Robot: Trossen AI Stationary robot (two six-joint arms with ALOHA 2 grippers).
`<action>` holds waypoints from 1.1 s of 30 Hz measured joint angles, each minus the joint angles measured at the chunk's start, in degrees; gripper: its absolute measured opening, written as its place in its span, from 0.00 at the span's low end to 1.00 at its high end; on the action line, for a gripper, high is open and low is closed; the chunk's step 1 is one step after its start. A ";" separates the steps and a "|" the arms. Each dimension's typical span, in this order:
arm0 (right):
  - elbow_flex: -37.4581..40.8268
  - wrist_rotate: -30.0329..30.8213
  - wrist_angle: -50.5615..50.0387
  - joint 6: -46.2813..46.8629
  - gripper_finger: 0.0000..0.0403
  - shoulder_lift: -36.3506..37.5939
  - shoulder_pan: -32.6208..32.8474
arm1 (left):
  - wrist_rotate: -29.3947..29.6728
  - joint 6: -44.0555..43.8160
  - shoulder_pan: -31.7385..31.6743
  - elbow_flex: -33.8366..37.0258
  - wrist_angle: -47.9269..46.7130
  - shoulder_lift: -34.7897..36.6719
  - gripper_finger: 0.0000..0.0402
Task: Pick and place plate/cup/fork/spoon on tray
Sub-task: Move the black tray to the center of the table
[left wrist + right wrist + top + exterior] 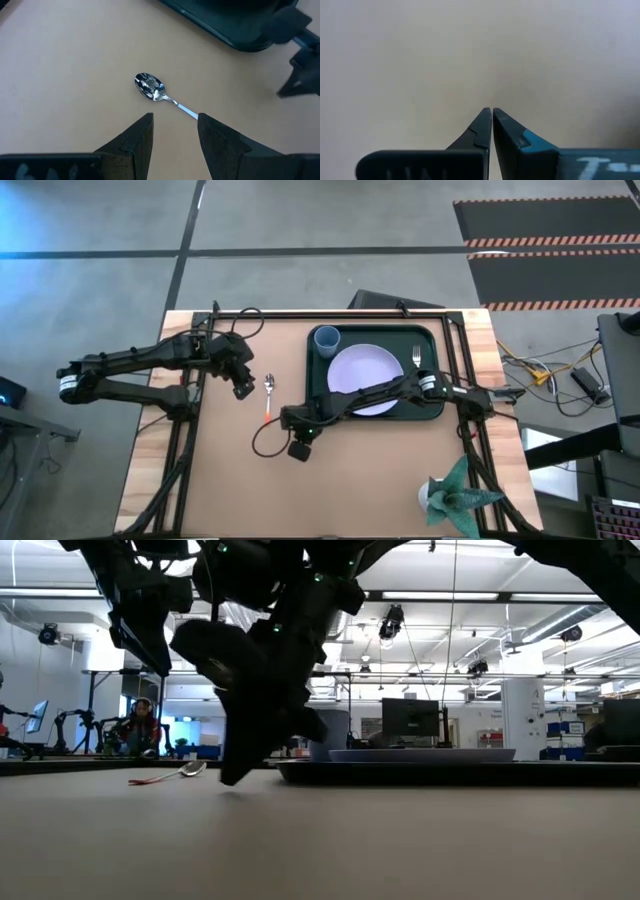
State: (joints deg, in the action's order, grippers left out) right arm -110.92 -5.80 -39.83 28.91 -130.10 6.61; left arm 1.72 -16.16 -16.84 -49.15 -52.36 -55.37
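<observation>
The spoon [268, 394] lies flat on the bare table left of the dark green tray [436, 402], silver bowl toward the far edge. On the tray rest the lavender plate [362, 360], the light-blue cup [326, 340] at its far left corner, and the fork [417, 358] to the right of the plate. My left gripper [175, 122] hovers open just left of the spoon, whose bowl [149, 86] shows beyond the fingertips. My right gripper [491, 111] is shut with nothing between its fingers. It slants down low over the table [232, 780], right of the spoon's handle end.
A potted plant [455, 495] stands near the table's front right corner. A dark cable [262, 444] loops above the table by my right wrist. My right arm [400, 388] lies across the tray above the plate. Bare tabletop stretches toward the near edge. A person [140, 725] sits far off in the room.
</observation>
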 joint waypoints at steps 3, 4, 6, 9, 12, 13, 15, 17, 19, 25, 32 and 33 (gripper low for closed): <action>-3.97 5.64 -7.50 -2.28 0.02 -0.11 -0.08 | 0.00 0.00 0.00 0.01 0.01 0.00 0.34; -5.72 7.16 -10.30 -2.93 0.02 -0.11 -0.15 | 0.00 0.00 -0.02 0.02 0.02 0.00 0.34; -9.18 8.65 -16.26 -3.62 0.02 -0.07 -0.63 | 0.00 0.00 -0.01 0.01 0.02 0.00 0.34; -11.80 8.75 -24.59 -4.45 0.02 0.02 -2.04 | 0.00 0.00 0.00 0.02 0.02 0.00 0.34; -12.41 5.92 -30.80 -4.72 0.02 -0.35 -3.97 | 0.00 0.01 -0.01 0.01 0.02 0.00 0.34; -12.24 3.51 -31.30 -4.76 0.02 -0.61 -4.65 | 0.00 0.00 0.00 0.02 0.02 0.00 0.34; -11.91 -0.09 -31.34 -5.87 0.02 -1.28 -5.70 | 0.00 0.02 0.00 0.02 0.02 0.00 0.34; -11.89 -1.23 -31.51 -7.45 0.02 -2.33 -6.14 | 0.00 0.02 0.00 0.02 0.03 0.00 0.34; -12.34 -2.07 -31.50 -8.43 0.02 -2.60 -6.29 | 0.00 0.02 -0.02 0.02 0.04 0.00 0.34; -13.46 -2.24 -31.26 -10.05 0.02 -2.89 -6.27 | 0.00 0.04 0.00 0.04 0.21 0.02 0.34; -13.52 2.06 -30.40 -13.70 0.02 -2.89 -6.48 | 0.00 0.07 -0.02 0.04 1.29 0.02 0.34; -13.49 2.39 -30.37 -13.97 0.02 -2.89 -6.64 | 0.00 0.07 0.00 0.04 1.29 0.02 0.34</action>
State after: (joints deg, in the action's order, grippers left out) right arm -124.41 -3.41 -70.20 14.94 -132.99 -0.02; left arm 1.72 -16.10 -16.84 -49.10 -51.07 -55.35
